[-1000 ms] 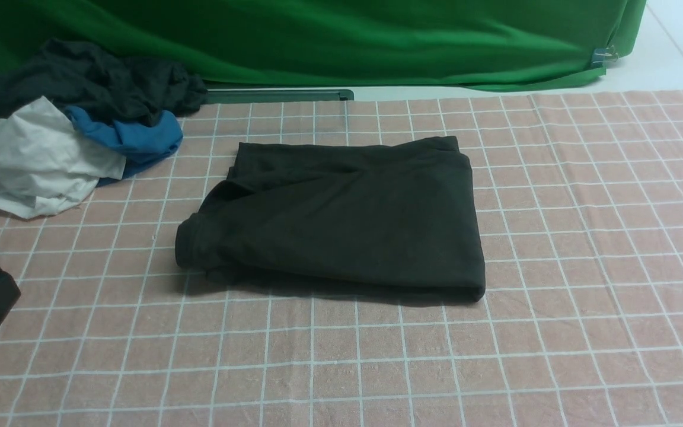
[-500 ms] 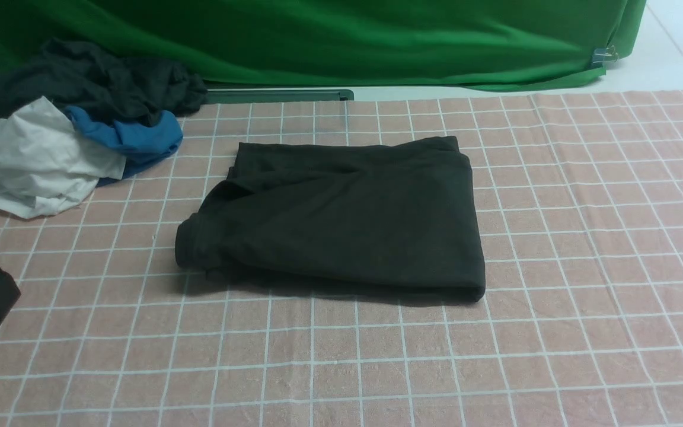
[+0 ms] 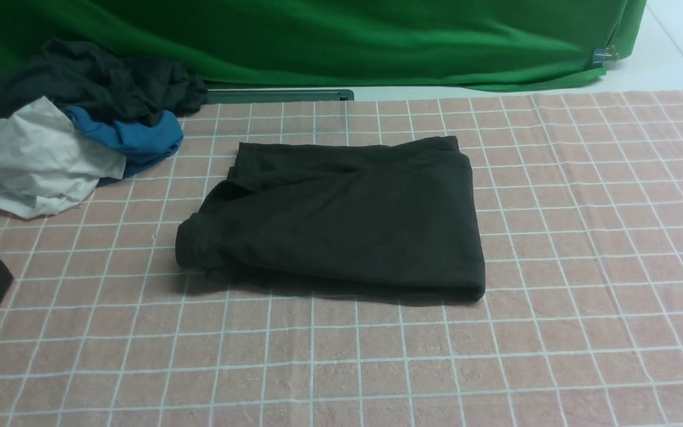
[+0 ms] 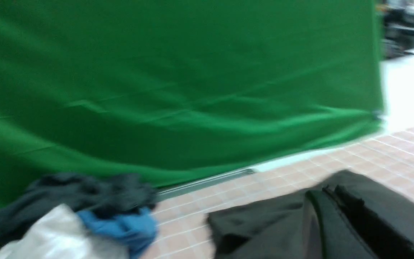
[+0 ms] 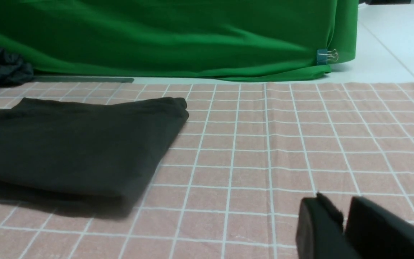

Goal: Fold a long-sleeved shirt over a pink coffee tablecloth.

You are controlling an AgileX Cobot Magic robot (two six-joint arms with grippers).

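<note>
So the big black long-sleeved shirt (image 3: pixel 341 216) is already down to a compact rectangle, lying flat about mid-width on the worktop and a bit toward the far edge, on the dusty pink cloth with the thin white grid (image 3: pixel 555 332). Right side is a clean fold line; the left end is bunched into a thick roll and looks a little lumpy. No print or label showing, it's all tucked inside.

Off at the far left corner sits a crumpled heap of black, blue and white garments (image 3: pixel 74 124), close to the shirt but not touching it. A plain green backdrop cloth (image 3: pixel 341 41) hangs along the far edge.

Neither gripper has anything in it. The left gripper (image 4: pixel 331 216) is blurry in its own wrist view, fingers pressed together, empty, hanging well clear of the shirt's left side. The right gripper (image 5: pixel 343 223) is well above bare cloth, off the shirt's right edge near the front, fingers just a crack apart, nothing between them.

My read: folding is basically finished and both arms are clear. If anything's left, it's tidying that rolled left end, which would take a light pinch and a flatten without dragging the stack.
</note>
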